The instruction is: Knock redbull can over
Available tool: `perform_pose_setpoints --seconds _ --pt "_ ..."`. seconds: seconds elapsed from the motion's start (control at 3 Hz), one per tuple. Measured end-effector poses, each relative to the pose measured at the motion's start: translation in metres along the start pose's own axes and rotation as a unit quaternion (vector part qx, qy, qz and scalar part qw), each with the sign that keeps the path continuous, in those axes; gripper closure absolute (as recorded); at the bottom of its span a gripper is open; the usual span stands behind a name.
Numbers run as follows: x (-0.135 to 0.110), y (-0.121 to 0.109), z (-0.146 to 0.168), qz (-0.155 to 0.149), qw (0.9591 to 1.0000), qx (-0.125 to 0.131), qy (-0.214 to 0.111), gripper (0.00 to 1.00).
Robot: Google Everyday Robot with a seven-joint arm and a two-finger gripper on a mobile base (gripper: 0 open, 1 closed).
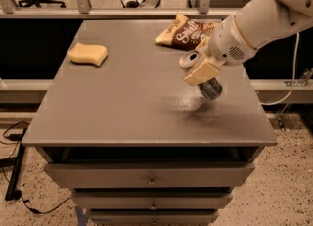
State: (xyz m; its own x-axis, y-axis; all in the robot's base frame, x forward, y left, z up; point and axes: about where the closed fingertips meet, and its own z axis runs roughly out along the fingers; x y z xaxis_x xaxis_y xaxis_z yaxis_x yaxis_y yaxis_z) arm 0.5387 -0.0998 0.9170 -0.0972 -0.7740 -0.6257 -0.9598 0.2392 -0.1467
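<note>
The redbull can (pixel 211 89) is tilted steeply over the right part of the grey table (pixel 122 107). Its shiny top (pixel 189 59) points left and towards me, and its base is to the right. My gripper (pixel 201 69) is at the can's middle, and a beige finger (pixel 197 74) lies across the can's body. The gripper is closed around the can. The white arm (pixel 254 22) comes in from the upper right. The middle of the can is hidden behind the finger.
A brown snack bag (pixel 182 33) lies at the back of the table, just behind the gripper. A yellow sponge (pixel 88 54) lies at the back left. The table's right edge (pixel 257 100) is close to the can. Drawers (pixel 149 181) sit below the tabletop.
</note>
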Motion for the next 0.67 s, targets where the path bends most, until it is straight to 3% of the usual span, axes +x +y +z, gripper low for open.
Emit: perform_pose_setpoints --seconds 0.33,0.67 --pt "-0.001 0.003 0.012 -0.001 0.9999 -0.009 0.012 0.75" --pt "-0.007 0.011 0.032 -0.011 0.9993 -0.030 0.020 0.43"
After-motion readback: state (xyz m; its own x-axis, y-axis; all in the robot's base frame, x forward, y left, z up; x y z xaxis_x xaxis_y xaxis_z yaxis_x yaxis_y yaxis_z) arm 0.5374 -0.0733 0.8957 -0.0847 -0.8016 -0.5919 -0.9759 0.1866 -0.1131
